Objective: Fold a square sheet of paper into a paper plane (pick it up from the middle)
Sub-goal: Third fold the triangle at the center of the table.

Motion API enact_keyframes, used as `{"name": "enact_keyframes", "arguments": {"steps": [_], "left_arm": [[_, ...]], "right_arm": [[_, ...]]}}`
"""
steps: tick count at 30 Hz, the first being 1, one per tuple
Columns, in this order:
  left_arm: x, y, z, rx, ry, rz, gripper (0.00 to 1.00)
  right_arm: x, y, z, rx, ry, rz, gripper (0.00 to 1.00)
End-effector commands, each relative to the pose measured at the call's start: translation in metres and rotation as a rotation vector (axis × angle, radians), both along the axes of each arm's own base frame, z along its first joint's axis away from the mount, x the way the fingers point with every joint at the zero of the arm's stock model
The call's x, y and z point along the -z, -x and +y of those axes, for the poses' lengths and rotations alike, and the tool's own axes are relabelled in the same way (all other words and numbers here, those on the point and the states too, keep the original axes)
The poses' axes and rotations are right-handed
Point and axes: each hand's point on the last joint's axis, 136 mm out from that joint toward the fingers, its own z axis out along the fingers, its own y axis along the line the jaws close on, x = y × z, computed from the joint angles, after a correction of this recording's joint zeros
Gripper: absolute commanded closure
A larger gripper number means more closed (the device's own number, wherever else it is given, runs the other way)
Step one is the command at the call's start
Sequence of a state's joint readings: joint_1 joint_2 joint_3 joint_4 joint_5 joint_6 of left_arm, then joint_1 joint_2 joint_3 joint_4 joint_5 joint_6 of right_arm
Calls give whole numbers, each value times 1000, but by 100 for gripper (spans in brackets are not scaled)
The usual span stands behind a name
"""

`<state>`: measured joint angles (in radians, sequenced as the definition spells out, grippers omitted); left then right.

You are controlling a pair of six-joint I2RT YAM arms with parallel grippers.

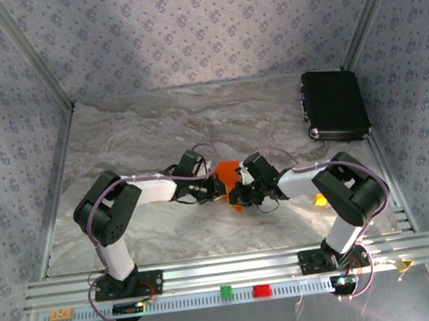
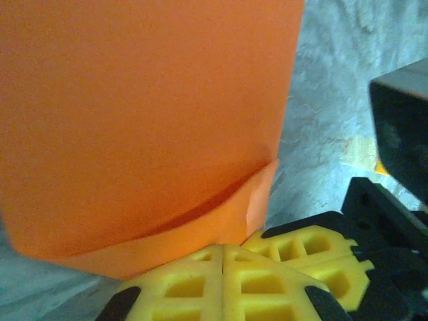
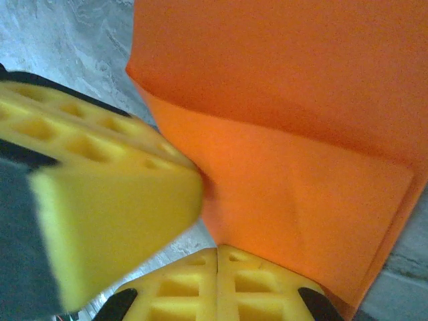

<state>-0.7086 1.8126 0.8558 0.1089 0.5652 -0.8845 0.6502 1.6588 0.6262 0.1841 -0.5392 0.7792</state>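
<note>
Top external: left end effector [image 1: 212,190], right end effector [image 1: 242,194] pinch orange paper [image 1: 227,171], mostly hidden.

Bright orange paper [image 1: 227,171] between left tool [image 1: 207,186] and right tool [image 1: 241,193]

Table [image 1: 156,128]: grey-white marbled top, shown in the middle of the top view. Surface is bare over its upper left and centre.

Black box [image 1: 335,104]: lies flat on the top in the upper right of the frame, near the back corner.

Small yellow-orange block [image 1: 320,201]: rests on the top at lower right, well apart from the box.

Aluminium rail [image 1: 228,270]: runs across the lower edge of the top. A pale strip [image 1: 185,301] lies below it, carrying a green block [image 1: 226,291] and a red block [image 1: 261,290] near each other at centre. A tan tag [image 1: 59,314] sits at its left end.
</note>
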Motion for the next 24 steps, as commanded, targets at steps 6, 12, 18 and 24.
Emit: {"name": "enact_keyframes", "arguments": {"steps": [6,12,18,24], "left_arm": [[41,-16,31,-101,-122,70,100],[35,-35,46,-135,-107,53,100],[29,-51,58,-157,-92,43,100],[17,-63,70,-200,-89,24,100]], "right_arm": [[38,21,-28,44,138,112,100],[42,25,-30,38,147,124,100],[45,27,-31,40,150,133,100],[42,26,-30,36,140,129,100]]}}
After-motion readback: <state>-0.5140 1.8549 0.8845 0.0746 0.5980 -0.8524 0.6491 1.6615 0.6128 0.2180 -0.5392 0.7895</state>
